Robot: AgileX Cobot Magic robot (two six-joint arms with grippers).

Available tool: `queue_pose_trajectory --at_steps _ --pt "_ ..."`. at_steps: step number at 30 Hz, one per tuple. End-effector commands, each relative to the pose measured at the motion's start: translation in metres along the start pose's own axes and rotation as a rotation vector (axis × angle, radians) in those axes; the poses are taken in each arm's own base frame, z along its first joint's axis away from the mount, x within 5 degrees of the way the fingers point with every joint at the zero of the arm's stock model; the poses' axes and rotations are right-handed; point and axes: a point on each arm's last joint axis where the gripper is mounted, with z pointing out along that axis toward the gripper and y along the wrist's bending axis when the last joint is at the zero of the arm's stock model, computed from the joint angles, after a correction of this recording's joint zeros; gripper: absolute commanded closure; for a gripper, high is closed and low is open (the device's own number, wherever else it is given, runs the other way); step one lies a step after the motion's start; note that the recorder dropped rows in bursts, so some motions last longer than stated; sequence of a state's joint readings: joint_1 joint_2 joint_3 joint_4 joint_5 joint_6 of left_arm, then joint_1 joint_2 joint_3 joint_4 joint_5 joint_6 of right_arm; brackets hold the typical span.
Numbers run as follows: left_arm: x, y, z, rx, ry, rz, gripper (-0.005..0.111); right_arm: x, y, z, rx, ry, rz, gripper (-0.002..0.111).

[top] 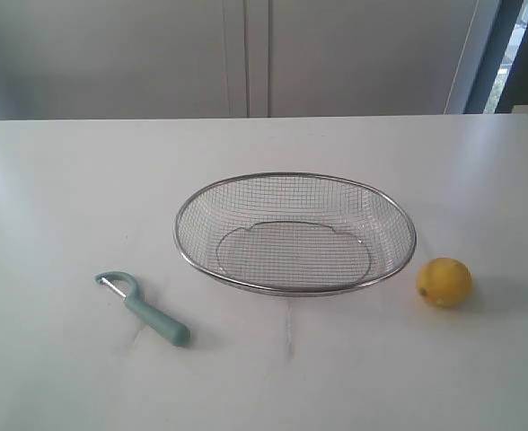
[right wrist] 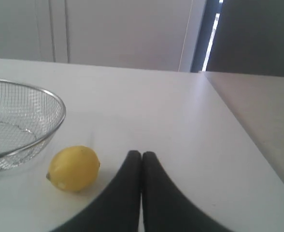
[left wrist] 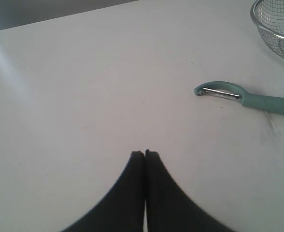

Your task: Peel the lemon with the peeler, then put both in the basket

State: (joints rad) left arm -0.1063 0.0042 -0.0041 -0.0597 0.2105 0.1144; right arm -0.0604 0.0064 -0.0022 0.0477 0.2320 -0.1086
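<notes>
The yellow lemon (top: 444,282) lies on the white table, right of the wire basket (top: 386,205). A teal-handled peeler (top: 144,309) rests to the basket's left front, its blade end pointing left. In the left wrist view my left gripper (left wrist: 145,153) is shut with nothing in it, and the peeler (left wrist: 250,98) lies on the table some way off. In the right wrist view my right gripper (right wrist: 141,154) is shut and holds nothing, with the lemon (right wrist: 73,167) close beside it and the basket (right wrist: 55,101) beyond. Neither arm shows in the exterior view.
The table (top: 57,197) is white, and its far edge runs in front of pale cabinet doors (top: 246,54). Its right edge (right wrist: 238,130) shows in the right wrist view, not far from the lemon.
</notes>
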Motion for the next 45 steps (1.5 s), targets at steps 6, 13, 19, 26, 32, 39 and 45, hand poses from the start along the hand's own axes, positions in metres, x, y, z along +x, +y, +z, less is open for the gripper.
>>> queue_pose_trajectory --at_steps 6,13,19,26,32,39,45 --pt "0.001 0.0 0.0 0.0 0.0 -0.012 0.107 -0.01 -0.001 -0.001 0.011 -0.12 0.002 0.107" --pt "0.001 0.0 0.0 0.0 0.0 -0.012 0.107 -0.018 -0.002 -0.002 0.021 -0.211 0.003 0.107" --pt "0.001 0.0 0.0 0.0 0.0 -0.012 0.107 -0.022 -0.002 -0.003 0.025 -0.252 0.007 0.107" --pt "0.001 0.0 0.0 0.0 0.0 -0.012 0.107 -0.028 -0.003 -0.005 0.019 -0.318 0.089 0.107" --pt "0.001 0.0 0.0 0.0 0.0 -0.012 0.107 -0.035 -0.004 -0.008 0.007 -0.408 0.175 0.107" --pt "0.001 0.0 0.0 0.0 0.0 -0.012 0.107 -0.042 -0.005 -0.011 -0.008 -0.488 0.242 0.107" --pt "0.001 0.0 0.0 0.0 0.0 -0.012 0.107 -0.043 -0.005 -0.012 -0.011 -0.511 0.255 0.107"
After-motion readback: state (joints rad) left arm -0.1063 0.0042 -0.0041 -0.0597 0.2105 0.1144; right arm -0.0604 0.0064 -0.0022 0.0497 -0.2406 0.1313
